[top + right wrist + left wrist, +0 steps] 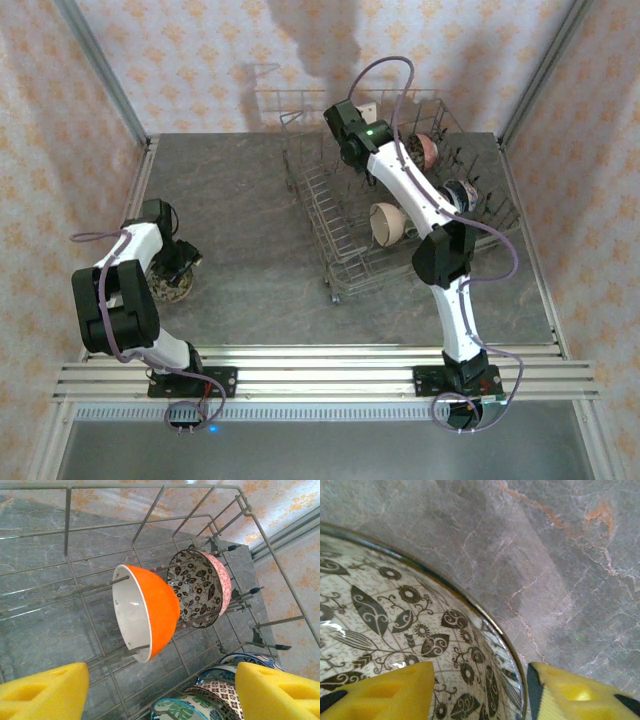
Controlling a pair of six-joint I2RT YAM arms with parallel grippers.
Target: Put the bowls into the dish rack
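Note:
A bowl (395,615) with brown leaf patterns on a cream inside stands on the table at the left (172,288). My left gripper (481,680) is open astride its rim, one yellow finger (385,690) inside the bowl and the other outside, close to the rim. The dish rack (335,265) stands at the back right. On its tines stand on edge an orange bowl (155,610), a flower-patterned bowl (197,587) with a pink outside, and more patterned bowls (220,700). My right gripper (162,680) hangs open over them with nothing between its fingers.
The grey marbled table (250,200) lies bare between the left bowl and the rack. Papered walls close in the back and both sides. The rack's raised wire rim (67,510) runs round the right gripper.

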